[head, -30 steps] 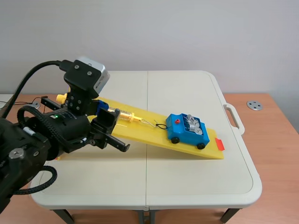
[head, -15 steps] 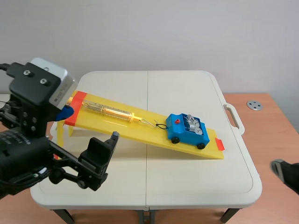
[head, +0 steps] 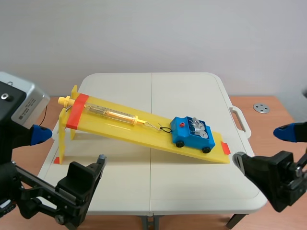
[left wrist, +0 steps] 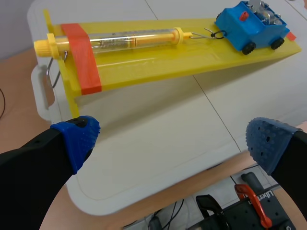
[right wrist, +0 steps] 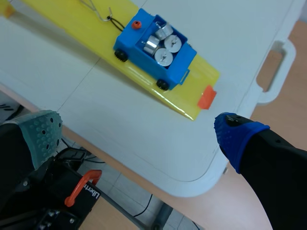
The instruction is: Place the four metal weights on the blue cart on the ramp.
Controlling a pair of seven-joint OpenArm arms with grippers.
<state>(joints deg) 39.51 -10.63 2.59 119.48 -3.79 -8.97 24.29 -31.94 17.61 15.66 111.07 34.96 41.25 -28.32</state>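
Weights [right wrist: 163, 45] are sitting inside the cart [right wrist: 144, 62], low on the ramp [head: 124, 132]. Both grippers are hanging spread wide and empty off the ramp's near side, the right gripper [right wrist: 139, 130] nearer the cart, the left gripper [left wrist: 172, 139] facing the ramp's raised end.

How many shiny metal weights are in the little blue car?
4. All the metal weights sit bunched in the blue cart, low on the yellow ramp; another could hide beneath them.
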